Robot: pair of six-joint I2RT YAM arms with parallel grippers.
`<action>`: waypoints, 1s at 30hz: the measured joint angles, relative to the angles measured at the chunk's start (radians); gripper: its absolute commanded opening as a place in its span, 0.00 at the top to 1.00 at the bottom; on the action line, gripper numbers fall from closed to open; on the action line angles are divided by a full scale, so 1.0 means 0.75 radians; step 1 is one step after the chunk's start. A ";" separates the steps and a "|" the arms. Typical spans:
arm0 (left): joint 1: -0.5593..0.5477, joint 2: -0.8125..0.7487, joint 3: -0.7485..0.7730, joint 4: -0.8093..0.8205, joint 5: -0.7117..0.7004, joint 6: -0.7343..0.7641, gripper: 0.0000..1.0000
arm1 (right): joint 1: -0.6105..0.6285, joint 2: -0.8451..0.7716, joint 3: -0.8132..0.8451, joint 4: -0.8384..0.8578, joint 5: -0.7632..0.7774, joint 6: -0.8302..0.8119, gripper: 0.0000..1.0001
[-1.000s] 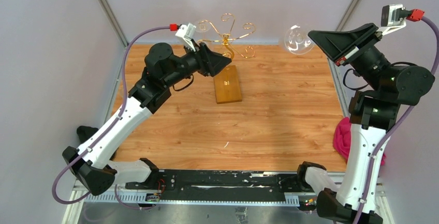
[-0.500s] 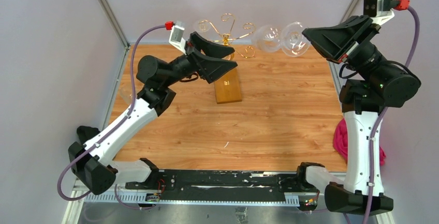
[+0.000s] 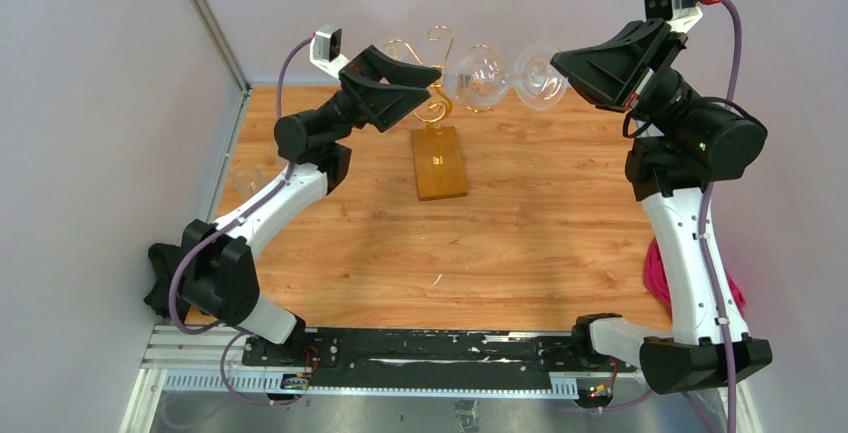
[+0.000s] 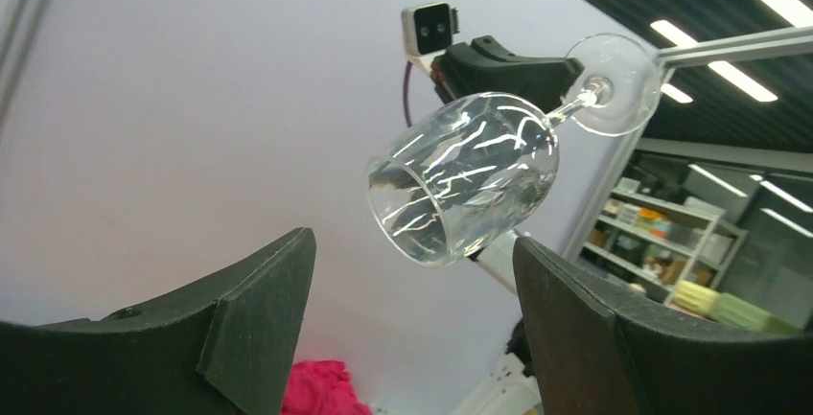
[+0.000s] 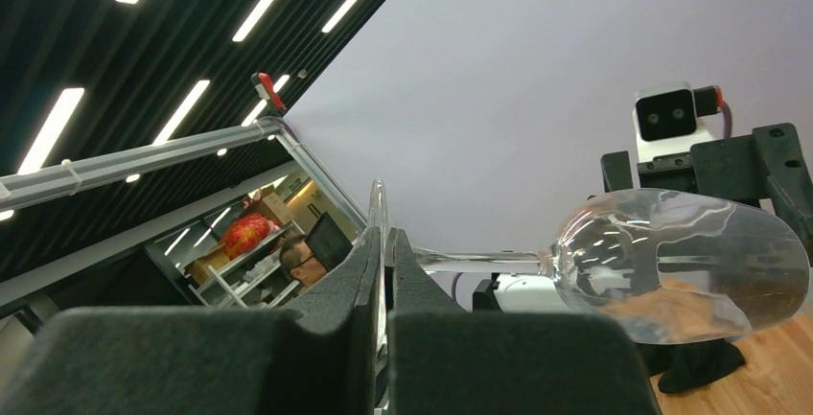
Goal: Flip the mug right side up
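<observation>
Clear wine glass (image 3: 480, 78) sideways mid-air, foot pinched in right gripper (image 3: 558, 60); left gripper (image 3: 433, 88) spread wide, empty, by bowl. Maybe halfway, I'd guess: uprighting and set-down remaining.

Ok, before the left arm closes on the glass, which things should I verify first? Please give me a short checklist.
1. Hold: the right gripper is shut on the foot of the clear stemmed wine glass: ok.
2. Jaws: the left gripper is open: ok.
3. Bowl between the left fingers: not ok, it sits ahead of their tips.
4. Glass upright: not ok, it lies sideways, mouth toward the left gripper.
5. Glass apart from the gold wire rack with wooden base: cannot tell, they overlap in the top view.
</observation>
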 measured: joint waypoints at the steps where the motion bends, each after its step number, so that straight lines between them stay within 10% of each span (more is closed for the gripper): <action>1: 0.003 0.017 0.000 0.054 0.001 -0.042 0.20 | 0.008 0.000 0.000 0.001 0.003 -0.003 1.00; 14: 0.003 0.017 -0.011 0.319 0.004 -0.275 0.24 | 0.157 0.119 -0.020 0.141 0.053 -0.053 1.00; 30: -0.016 -0.154 -0.110 0.371 0.006 -0.316 0.85 | 0.336 0.316 -0.117 0.569 0.231 0.068 1.00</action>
